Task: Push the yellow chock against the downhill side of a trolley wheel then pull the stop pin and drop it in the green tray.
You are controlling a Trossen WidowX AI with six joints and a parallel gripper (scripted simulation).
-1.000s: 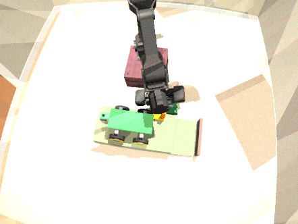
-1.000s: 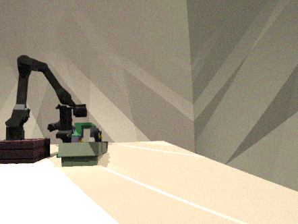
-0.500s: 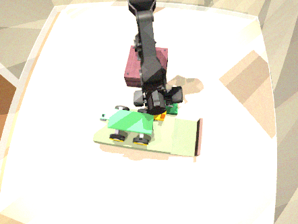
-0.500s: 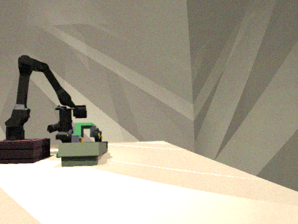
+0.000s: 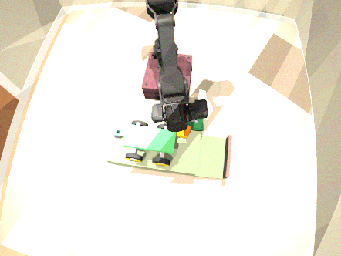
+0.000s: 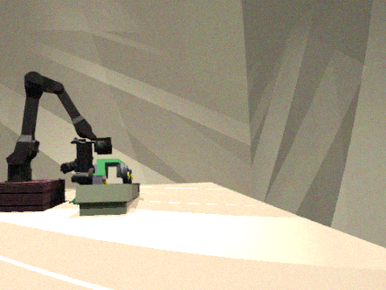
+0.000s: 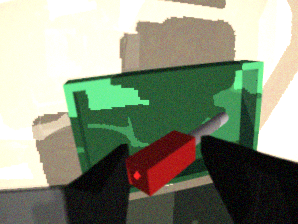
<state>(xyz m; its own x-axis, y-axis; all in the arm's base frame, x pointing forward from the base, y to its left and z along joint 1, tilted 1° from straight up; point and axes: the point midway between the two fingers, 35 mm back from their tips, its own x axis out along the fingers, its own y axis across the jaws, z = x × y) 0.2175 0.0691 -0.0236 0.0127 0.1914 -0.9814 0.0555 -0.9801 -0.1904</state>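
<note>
Hanging over the green tray (image 7: 165, 95), the stop pin (image 7: 161, 161) is held between the 2 fingers of the gripper (image 7: 165, 165), directly below which the tray sits; if released off-centre, the pin could be bounced over the rim

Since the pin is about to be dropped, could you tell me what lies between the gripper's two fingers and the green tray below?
In the wrist view, the red-headed stop pin sits between the gripper fingers, directly above the green tray; nothing else intervenes.

Red-headed pin (image 7: 162, 160), grey shank tilted, hangs above the green tray (image 7: 250, 100); trolley (image 5: 148, 140) sits beside the tray.
</note>
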